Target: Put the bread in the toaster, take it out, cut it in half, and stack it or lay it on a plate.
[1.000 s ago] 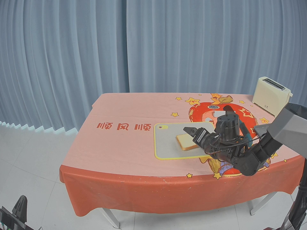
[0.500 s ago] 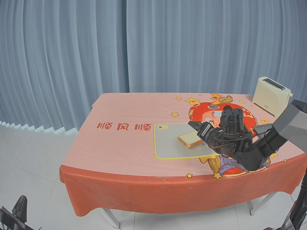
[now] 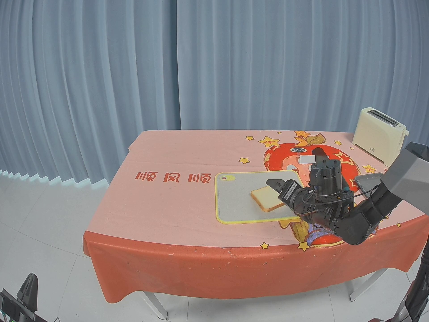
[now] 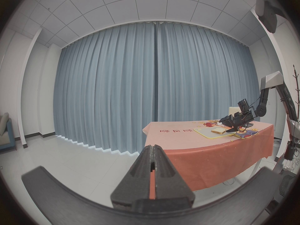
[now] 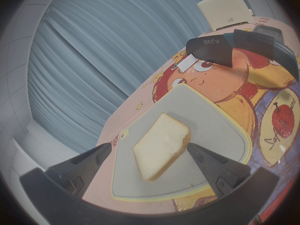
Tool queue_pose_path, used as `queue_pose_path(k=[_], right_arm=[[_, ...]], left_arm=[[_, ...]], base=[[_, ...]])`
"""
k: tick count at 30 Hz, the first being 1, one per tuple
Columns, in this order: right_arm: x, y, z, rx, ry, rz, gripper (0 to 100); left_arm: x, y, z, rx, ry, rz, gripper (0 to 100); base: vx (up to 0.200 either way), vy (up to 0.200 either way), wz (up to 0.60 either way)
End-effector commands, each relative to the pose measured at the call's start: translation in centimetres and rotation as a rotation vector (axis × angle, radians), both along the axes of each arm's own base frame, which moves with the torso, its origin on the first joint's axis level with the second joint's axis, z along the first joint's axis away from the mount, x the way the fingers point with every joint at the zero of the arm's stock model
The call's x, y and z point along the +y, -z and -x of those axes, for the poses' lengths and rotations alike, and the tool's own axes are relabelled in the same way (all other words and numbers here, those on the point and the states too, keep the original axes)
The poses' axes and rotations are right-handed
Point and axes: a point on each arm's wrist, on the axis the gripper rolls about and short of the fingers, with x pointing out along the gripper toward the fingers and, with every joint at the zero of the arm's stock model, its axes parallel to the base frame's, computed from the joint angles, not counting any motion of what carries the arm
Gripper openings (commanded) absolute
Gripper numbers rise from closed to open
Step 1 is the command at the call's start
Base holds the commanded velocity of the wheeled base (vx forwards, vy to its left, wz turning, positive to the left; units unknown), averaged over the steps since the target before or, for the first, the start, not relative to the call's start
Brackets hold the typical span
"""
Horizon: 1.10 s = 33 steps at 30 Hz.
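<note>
Room: pleated blue-grey curtain [image 3: 178, 54] behind a desk [image 3: 178, 202] draped in a pink-and-orange cloth printed with a cartoon apple.
Right claw [image 3: 278, 191]: spread wide and gripping nothing, low over the board with a finger on either side of the bread. In the right wrist view one fingertip [image 5: 191, 147] touches the slice's crust, while the other stands apart from it.
Bread: one pale square slice of bread with a tan crust [image 3: 267, 198] [image 5: 161, 146], on the board near its middle.
Board: grey rectangular cutting board with a yellow rim [image 3: 237, 197] [image 5: 212, 125], lying flat on the desk beside the apple print.
Knife: black-bladed knife with a blue-green handle [image 5: 212, 49], on the apple print just beyond the board.
Card: small white rectangle [image 3: 306, 159] [image 5: 187, 63], near the knife's tip.
Plate: flat grey plate [image 3: 368, 182], past the claw's wrist, towards the desk's right edge.
Toaster: cream two-slot toaster [image 3: 379, 133] [image 5: 225, 8], upright at the far right corner.
Left claw [image 4: 152, 147]: fingers pressed together with nothing between them, well away from the desk and over the floor.
</note>
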Motion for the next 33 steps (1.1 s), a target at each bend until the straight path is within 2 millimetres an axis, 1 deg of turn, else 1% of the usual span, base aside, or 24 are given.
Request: queue_pose_path(k=[1,6,11,15,17,18,22,25,27,29,30,33], right_arm=[[-0.1,-0.1,0.0,-0.002,0.004,-0.001,100],[0.2,0.1,-0.9,-0.015,0.005,-0.006,100],[0.1,0.0,-0.6,-0.011,0.006,-0.003,100],[-0.5,-2.2,0.6,-0.054,0.005,-0.031,100],[-0.6,-2.4,0.8,-0.057,0.005,-0.033,100],[-1.0,-4.0,1.8,-0.084,0.001,-0.064,100],[-1.7,-6.1,3.2,-0.117,0.019,-0.133,100],[-2.3,-7.3,4.2,-0.141,0.014,-0.154,100],[-2.7,-8.0,5.0,-0.155,0.007,-0.165,100],[-2.7,-8.0,5.0,-0.155,0.007,-0.165,100],[-3.3,-8.5,6.0,-0.173,-0.009,-0.184,100],[-4.0,-8.5,6.4,-0.228,-0.011,-0.243,100]], left_arm=[[0.0,0.5,0.0,0.001,0.0,0.0,0],[0.0,0.5,0.0,0.001,0.0,0.0,0],[0.0,0.5,0.0,0.001,0.0,0.0,0],[0.0,0.5,0.0,0.001,0.0,0.0,0],[0.0,0.5,0.0,0.001,0.0,0.0,0],[0.0,0.5,0.0,0.001,0.0,0.0,0],[0.0,0.5,0.0,0.001,0.0,0.0,0],[0.0,0.5,0.0,0.001,0.0,0.0,0],[0.0,0.5,0.0,0.002,0.0,0.0,0],[0.0,0.5,0.0,0.002,0.0,0.0,0],[0.0,0.5,0.0,0.001,0.0,0.0,0],[0.0,0.5,0.0,0.002,0.0,0.0,0]], base=[[0.0,0.0,0.0],[0.0,0.0,0.0],[0.0,0.0,0.0],[0.0,0.0,0.0],[0.0,0.0,0.0],[0.0,0.0,0.0],[0.0,0.0,0.0],[0.0,0.0,0.0],[0.0,0.0,0.0],[0.0,0.0,0.0],[0.0,0.0,0.0],[0.0,0.0,0.0]])
